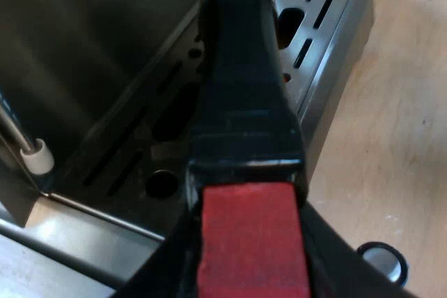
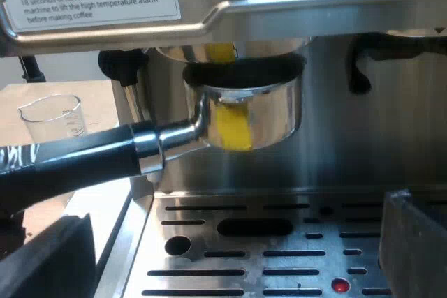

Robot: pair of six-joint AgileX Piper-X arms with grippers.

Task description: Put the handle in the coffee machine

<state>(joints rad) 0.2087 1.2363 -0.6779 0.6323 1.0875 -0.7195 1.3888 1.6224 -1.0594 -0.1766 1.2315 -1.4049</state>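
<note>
I hold the holder (image 2: pixel 244 113) by its red handle end in my left gripper (image 1: pixel 248 256), basket just under the espresso machine's (image 2: pixel 363 137) group head (image 2: pixel 230 50), right gripper (image 2: pixel 230 256) wide over the drip tray (image 2: pixel 279 273); risk: lugs miss slots, handle twists in grip.

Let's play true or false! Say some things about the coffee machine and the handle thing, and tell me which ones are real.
1. The holder's metal cup sits just under the machine's brew head. True.
2. The holder's handle ends in blue. False: the handle end is red.
3. The measuring glass stands on the drip tray. False: it stands on the table beside the machine.
4. The left gripper grips the handle end. True.
</note>
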